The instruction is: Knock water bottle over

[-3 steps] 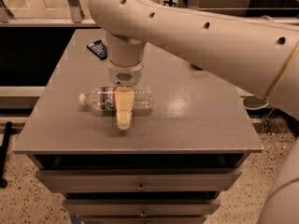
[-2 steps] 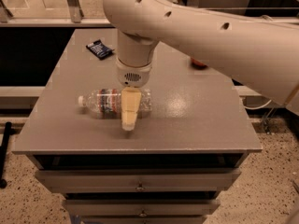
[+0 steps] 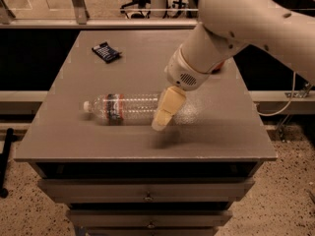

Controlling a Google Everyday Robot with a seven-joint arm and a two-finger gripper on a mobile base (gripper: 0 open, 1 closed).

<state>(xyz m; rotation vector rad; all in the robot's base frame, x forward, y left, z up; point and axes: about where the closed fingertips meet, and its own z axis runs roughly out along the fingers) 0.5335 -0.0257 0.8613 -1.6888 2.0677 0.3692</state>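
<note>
The water bottle (image 3: pixel 123 107) lies on its side on the grey table top (image 3: pixel 221 132), white cap pointing left, label band near the cap end. My gripper (image 3: pixel 165 114) hangs over the bottle's right, bottom end, its cream-coloured fingertips pointing down and to the left, in front of the bottle. The arm comes in from the upper right.
A small dark packet (image 3: pixel 106 52) lies at the back left of the table. A reddish object (image 3: pixel 219 65) peeks out behind the arm at the right. The table has drawers below its front edge (image 3: pixel 147 159). A rail runs behind the table.
The arm has swung up and to the right and the gripper now tilts instead of pointing straight down. The bottle lies on its side as before, in about the same place.
</note>
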